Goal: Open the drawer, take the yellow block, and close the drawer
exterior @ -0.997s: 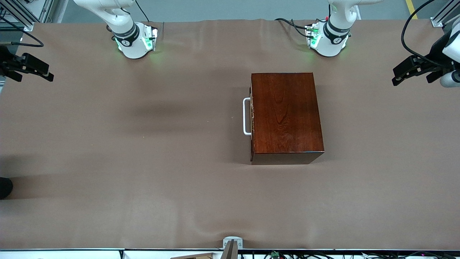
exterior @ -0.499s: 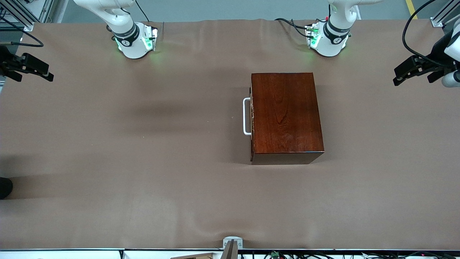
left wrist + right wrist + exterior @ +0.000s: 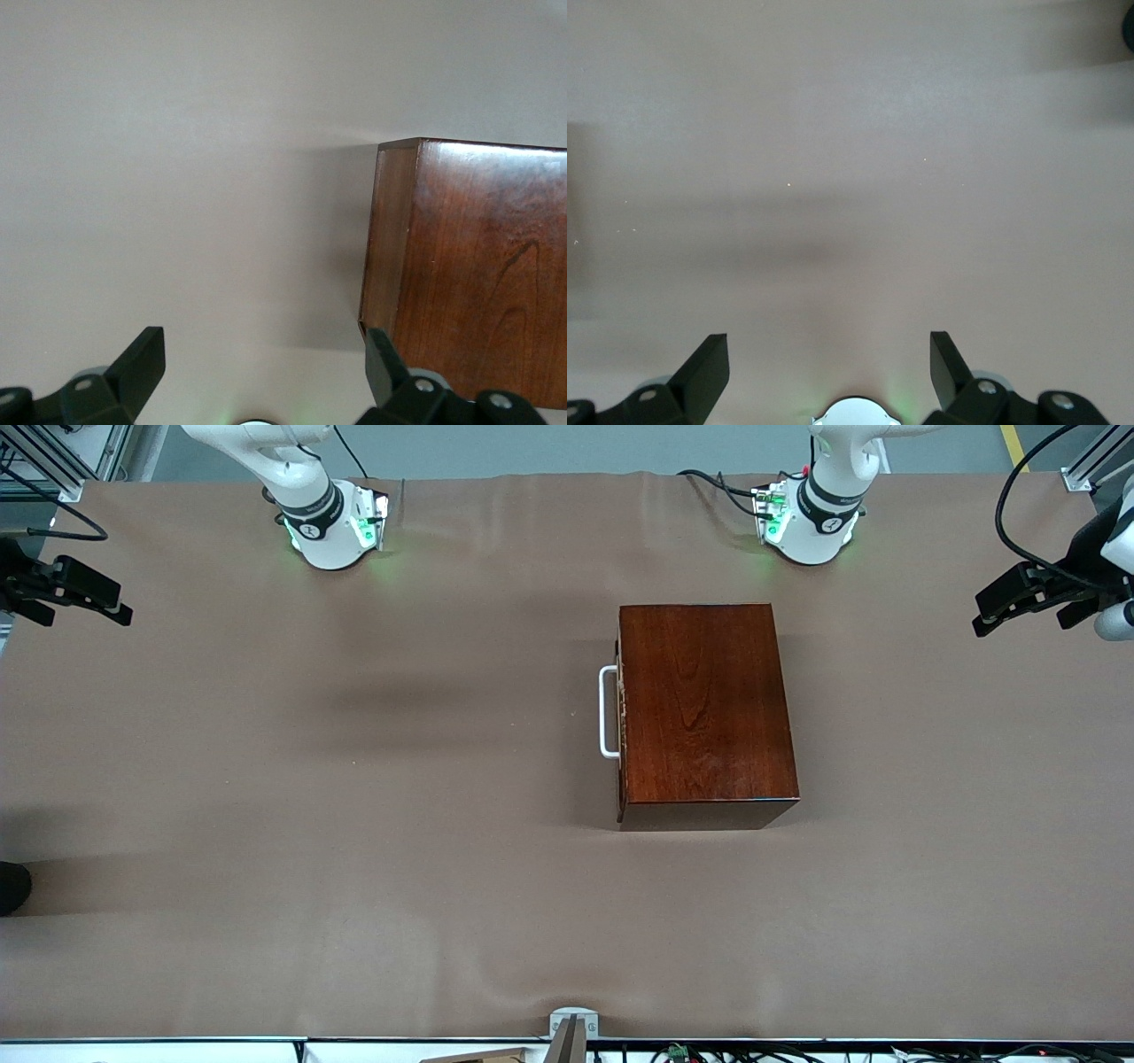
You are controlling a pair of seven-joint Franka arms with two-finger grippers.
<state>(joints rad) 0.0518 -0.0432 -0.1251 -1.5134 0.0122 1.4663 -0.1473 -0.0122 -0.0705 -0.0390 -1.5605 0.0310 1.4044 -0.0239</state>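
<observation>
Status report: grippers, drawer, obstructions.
Left gripper open, right gripper open, both at table ends. Drawer shut, handle untouched. Yellow block unseen.

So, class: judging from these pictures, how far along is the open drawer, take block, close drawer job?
Nothing looks done yet. The drawer sits shut in the wooden box, its white handle untouched, and no yellow block shows. Nothing is in hand: the left claw and right claw hang open and empty at the table's two ends. Opening, taking and closing all remain.
</observation>
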